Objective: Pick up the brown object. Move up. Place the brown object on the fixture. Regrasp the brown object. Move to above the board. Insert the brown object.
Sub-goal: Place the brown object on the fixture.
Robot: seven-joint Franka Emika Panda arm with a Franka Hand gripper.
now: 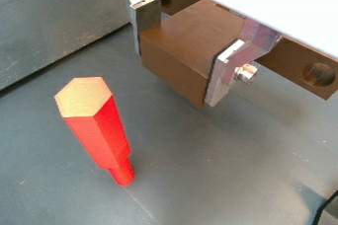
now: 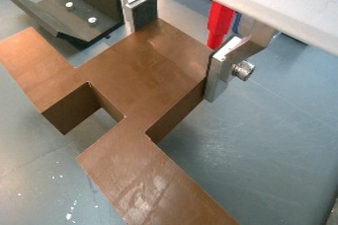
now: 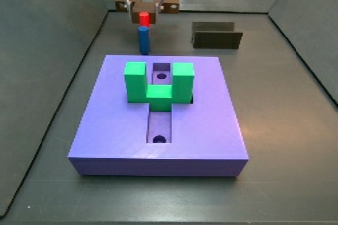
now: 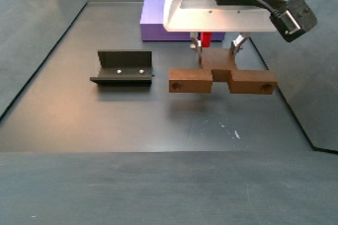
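The brown object [image 4: 185, 82] is a wooden bar with cross arms, held up above the floor to the right of the fixture [image 4: 125, 69]. My gripper [image 4: 219, 61] stands straight over it. In both wrist views the gripper [image 1: 185, 56] [image 2: 183, 49] has its silver fingers pressed on two opposite sides of the brown object's middle block [image 1: 185, 69] [image 2: 119, 81]. The fixture also shows in a wrist view [image 2: 73, 12], beside one arm of the brown object. The lavender board [image 3: 106, 120] lies apart, and the gripper [image 3: 142, 4] is beyond its far end.
A blue peg and a red peg stand between the board and the gripper; the red peg shows in both wrist views [image 1: 95, 120] [image 2: 218, 22]. A green U-shaped block [image 3: 158, 81] sits on the board. The fixture [image 3: 218, 37] stands near the dark back wall.
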